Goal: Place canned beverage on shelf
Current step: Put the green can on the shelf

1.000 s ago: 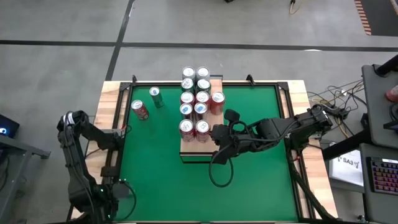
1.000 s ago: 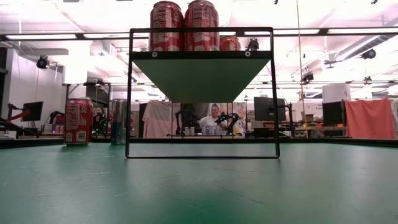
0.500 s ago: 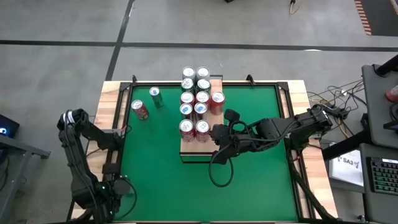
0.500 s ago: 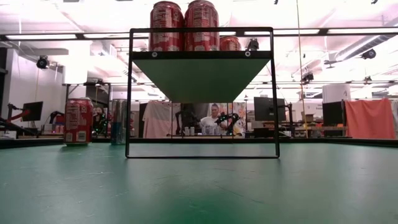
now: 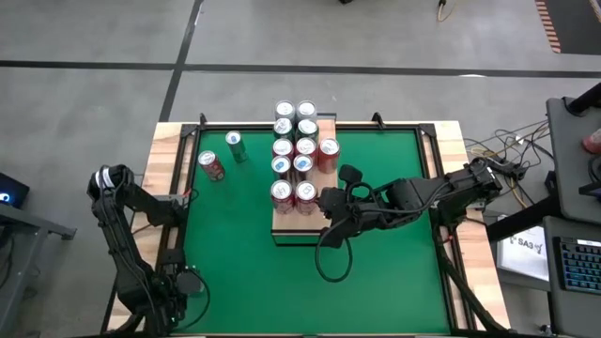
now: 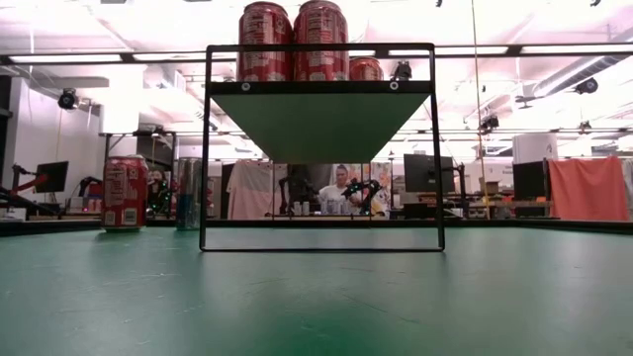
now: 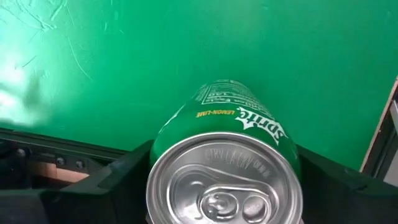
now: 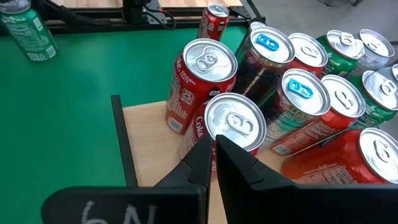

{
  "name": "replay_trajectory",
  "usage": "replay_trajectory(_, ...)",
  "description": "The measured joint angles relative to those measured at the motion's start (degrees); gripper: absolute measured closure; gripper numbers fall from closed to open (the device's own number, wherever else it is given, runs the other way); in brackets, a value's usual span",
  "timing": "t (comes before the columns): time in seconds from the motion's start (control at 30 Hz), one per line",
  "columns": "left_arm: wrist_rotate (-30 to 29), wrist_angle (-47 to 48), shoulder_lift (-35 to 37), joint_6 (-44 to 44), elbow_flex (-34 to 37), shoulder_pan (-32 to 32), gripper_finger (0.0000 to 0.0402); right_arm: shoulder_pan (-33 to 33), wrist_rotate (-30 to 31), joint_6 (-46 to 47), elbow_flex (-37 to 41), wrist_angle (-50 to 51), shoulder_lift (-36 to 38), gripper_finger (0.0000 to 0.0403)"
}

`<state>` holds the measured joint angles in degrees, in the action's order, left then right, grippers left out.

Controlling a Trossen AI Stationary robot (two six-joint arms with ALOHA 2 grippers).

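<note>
The green can [image 7: 225,168] sits clamped between the dark fingers of the left gripper [image 7: 224,186], top toward the camera, with the green table [image 7: 124,74] beneath it. From above, that gripper [image 5: 178,282] is at the table's near left corner, well apart from the shelf [image 5: 299,228].

The shelf stands at the middle of the table toward the far edge, a pale wooden board on a dark frame. Eleven cans [image 5: 297,150] are packed on its far part in rows, red ones and dark ones with blue tabs; the near part of the board is bare. From table height the shelf [image 6: 319,87] shows as a raised board on thin black legs with red cans [image 6: 293,40] on top.

The right gripper [image 5: 324,200] hangs just beside the shelf's right edge, near the closest cans. In its wrist view its fingers [image 8: 233,163] are pressed together, holding nothing, right before a red can [image 8: 231,127] on the board.

Left of the shelf, on the table, stand a red can [image 5: 211,165] and a second green can [image 5: 235,145], apart from each other.
</note>
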<state>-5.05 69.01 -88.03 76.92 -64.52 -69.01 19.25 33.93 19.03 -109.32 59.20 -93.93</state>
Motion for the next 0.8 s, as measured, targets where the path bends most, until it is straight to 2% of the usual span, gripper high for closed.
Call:
replay_trajectory(0.23, -1.6, 4.0, 0.3, -3.3, -8.0, 0.2, 0.0114, 0.2, 0.4, 0.0, -0.3, -0.2, 0.0, 0.039)
replay_trajectory(0.4, -11.4, 10.7, 0.3, -5.9, -17.7, 1.6, 0.0114, 1.2, 0.6, -1.8, -2.8, -1.1, 0.1, 0.039)
replay_trajectory(0.5, -16.7, 11.8, 0.4, -11.4, -23.2, 3.7, 0.0114, 2.3, 0.2, -4.4, -4.5, -2.2, 0.1, 0.039)
replay_trajectory(0.6, -19.2, 12.1, 0.3, -20.1, -27.7, 6.3, 0.0114, 3.2, -4.7, -6.6, -5.2, -4.8, 0.1, 0.039)
replay_trajectory(0.73, -20.6, 12.1, 0.2, -31.5, -31.2, 10.2, 0.0114, 3.3, -16.2, -7.0, -4.6, -9.5, 0.0, 0.0389)
replay_trajectory(0.8, -21.4, 11.5, 0.2, -36.9, -32.3, 11.9, 0.0114, 3.3, -19.9, -7.1, -4.3, -11.3, -0.8, 0.0384)
